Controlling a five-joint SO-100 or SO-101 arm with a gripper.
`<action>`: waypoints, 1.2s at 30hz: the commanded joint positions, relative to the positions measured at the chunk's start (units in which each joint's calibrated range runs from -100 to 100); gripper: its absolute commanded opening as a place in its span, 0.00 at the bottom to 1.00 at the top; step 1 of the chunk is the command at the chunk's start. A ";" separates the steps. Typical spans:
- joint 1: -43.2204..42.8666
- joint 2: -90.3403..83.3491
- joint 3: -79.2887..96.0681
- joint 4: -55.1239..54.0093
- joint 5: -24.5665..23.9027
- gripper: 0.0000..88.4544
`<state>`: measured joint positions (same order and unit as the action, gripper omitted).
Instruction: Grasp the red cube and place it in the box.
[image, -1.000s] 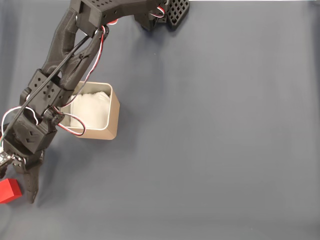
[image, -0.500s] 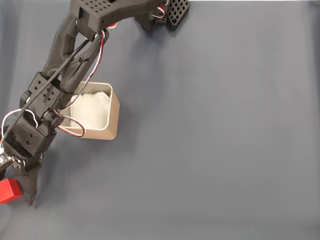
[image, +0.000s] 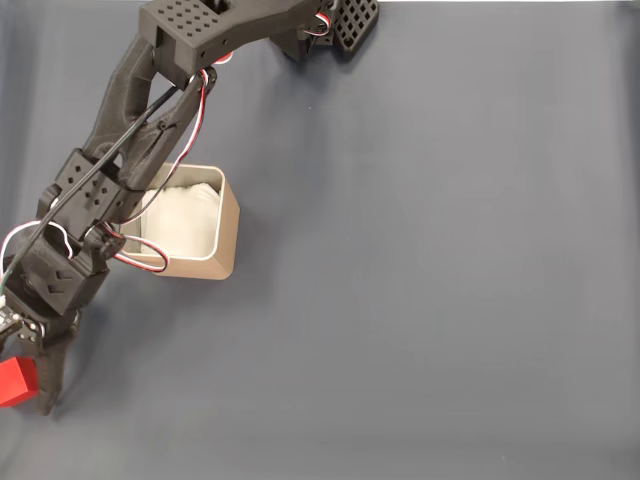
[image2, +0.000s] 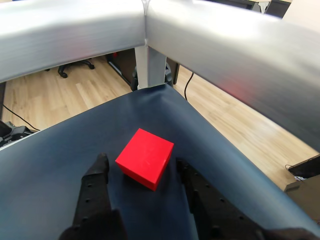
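Matte red cube (image2: 145, 158) sits between the gripper (image2: 140, 169)'s spread black fingers — contact seemingly none; the tan, square box (image: 222, 235) stands apart on dark blue-grey cloth (image: 430, 260).

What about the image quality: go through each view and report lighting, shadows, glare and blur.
Fixed view: even, soft light; faint shadows beside the box and under the arm; all sharp, no glare. Wrist view: the red cube and gripper are sharp; the metal frame rails close above are smeared and show a pale sheen with a faint red reflection.
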<state>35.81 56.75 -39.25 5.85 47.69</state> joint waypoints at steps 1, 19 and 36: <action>1.00 -0.89 -3.77 -1.79 -0.54 0.35; 1.42 -1.24 -3.96 -1.29 -0.44 0.28; 1.07 -3.31 -2.86 -0.88 -0.93 0.31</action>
<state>36.64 57.20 -40.07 5.36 47.11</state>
